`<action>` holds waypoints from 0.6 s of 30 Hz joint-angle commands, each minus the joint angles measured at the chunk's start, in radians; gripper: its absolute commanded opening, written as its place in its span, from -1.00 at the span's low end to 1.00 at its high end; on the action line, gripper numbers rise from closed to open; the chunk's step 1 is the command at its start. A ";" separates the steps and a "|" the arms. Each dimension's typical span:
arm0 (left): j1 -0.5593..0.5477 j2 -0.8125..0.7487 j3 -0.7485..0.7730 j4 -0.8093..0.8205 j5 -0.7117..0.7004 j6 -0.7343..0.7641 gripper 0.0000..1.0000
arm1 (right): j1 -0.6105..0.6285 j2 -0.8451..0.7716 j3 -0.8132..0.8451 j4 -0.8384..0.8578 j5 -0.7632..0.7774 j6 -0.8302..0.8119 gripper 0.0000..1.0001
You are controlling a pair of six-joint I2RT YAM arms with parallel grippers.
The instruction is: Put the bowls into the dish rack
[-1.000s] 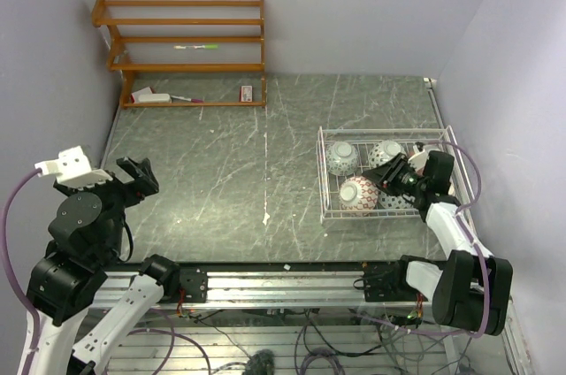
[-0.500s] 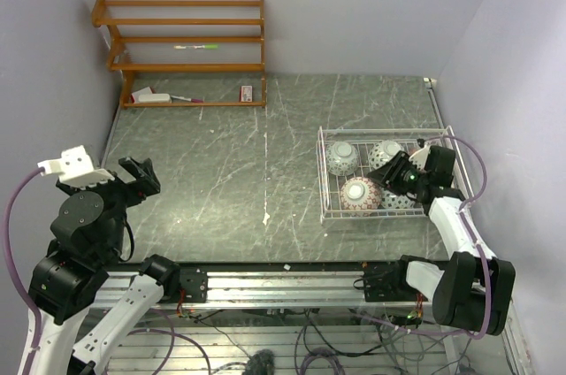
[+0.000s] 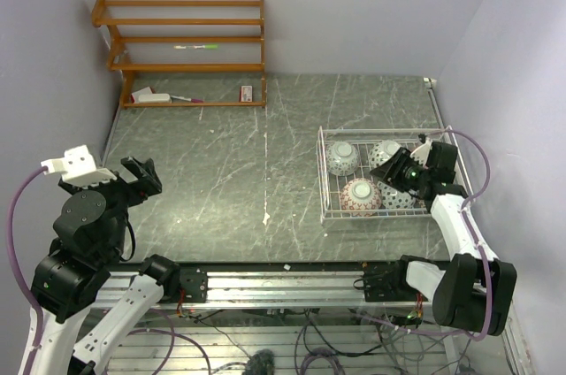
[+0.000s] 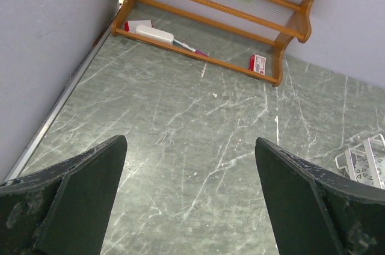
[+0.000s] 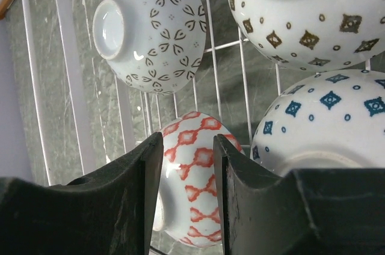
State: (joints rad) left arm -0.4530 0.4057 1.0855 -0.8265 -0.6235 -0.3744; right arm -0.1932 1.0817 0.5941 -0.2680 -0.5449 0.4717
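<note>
At the right end of the table (image 3: 221,172), dish rack (image 3: 321,176), white wire: contents as I count them.

1. Black-and-white bowl (image 5: 153,32): far left of the rack, lying on its side, foot ring toward my camera.
2. Beige-brown bowl (image 5: 307,20): far right, foot ring showing.
3. Blue bowl (image 5: 325,122): near right, just beside item 2.
4. Red bowl (image 5: 192,159): near left, below item 1, seen through the gap of my right pincer.
5. Second red or pink bowl: partly hidden behind my right pincer in the overhead view.

Right pincer (image 5: 187,141): over the rack, between the bowls, jaws a narrow gap apart. The red bowl lies beyond the jaws and is wider than the gap. I see nothing clamped and judge the pincer to be empty.

Left pincer (image 4: 189,144): far left of the table, well apart from the rack, jaws wide, carrying nothing. It looks toward the wooden shelf (image 4: 240,32) at the back wall.

Progress, as a judgement: at least five bowls are loaded. No bowl shows on the table outside the rack. The fifth sits partly hidden in the rack; loading is done and only my right arm needs lifting clear.
</note>
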 commanded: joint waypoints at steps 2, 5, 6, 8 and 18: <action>0.007 0.005 -0.003 0.039 0.015 -0.017 0.98 | 0.037 -0.037 0.022 -0.037 0.029 -0.013 -0.21; 0.007 0.003 -0.006 0.044 0.018 -0.018 0.98 | 0.075 -0.075 -0.006 -0.047 0.045 0.012 -0.21; 0.007 0.004 -0.009 0.046 0.019 -0.017 0.98 | 0.086 -0.091 -0.013 -0.050 0.052 0.023 -0.21; 0.006 0.004 -0.011 0.050 0.026 -0.020 0.98 | 0.111 -0.118 -0.024 -0.053 0.069 0.042 -0.21; 0.007 -0.007 -0.003 0.031 0.017 -0.019 0.98 | 0.259 -0.066 -0.032 0.032 0.082 0.109 -0.20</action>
State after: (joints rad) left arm -0.4530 0.4057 1.0828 -0.8127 -0.6086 -0.3859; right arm 0.0227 0.9829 0.5777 -0.2604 -0.4660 0.5457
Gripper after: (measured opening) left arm 0.991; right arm 0.396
